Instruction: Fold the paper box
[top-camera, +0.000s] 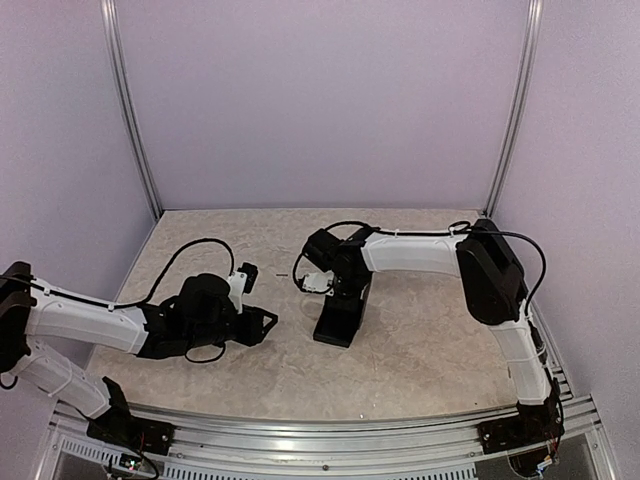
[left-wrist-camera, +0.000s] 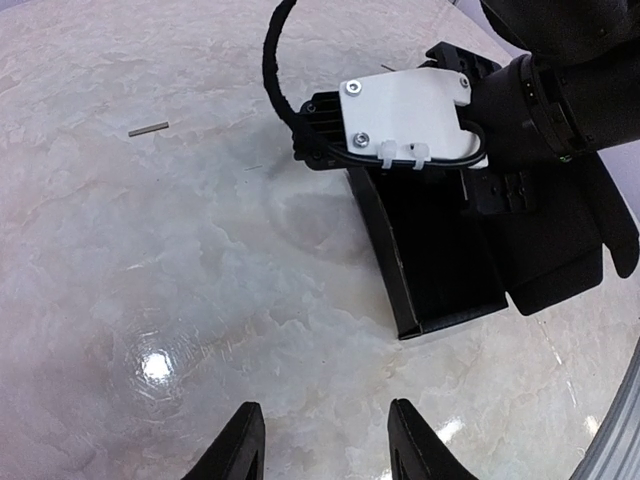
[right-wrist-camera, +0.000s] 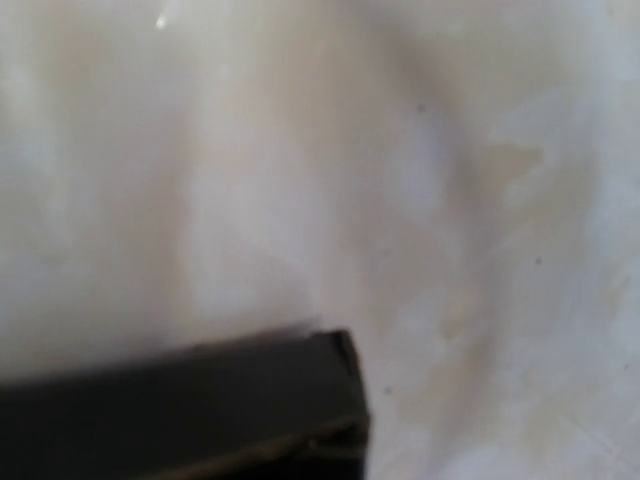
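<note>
The paper box (top-camera: 338, 318) is a slim matte black box lying on the table's middle. In the left wrist view the paper box (left-wrist-camera: 440, 262) shows an open near end and a flap spread to its right. My right gripper (top-camera: 338, 282) is down on the box's far end; its fingers are hidden, so I cannot tell if they grip it. The right wrist view is blurred and shows only a corner of the box (right-wrist-camera: 200, 400). My left gripper (top-camera: 268, 322) is open and empty, just left of the box, with its fingertips (left-wrist-camera: 243, 445) above bare table.
The table is beige marble (top-camera: 420, 350) with purple walls on three sides and a metal rail (top-camera: 330, 455) at the near edge. A thin grey stick (left-wrist-camera: 148, 128) lies on the table beyond the left gripper. The right wrist's white camera mount (left-wrist-camera: 405, 115) hangs over the box.
</note>
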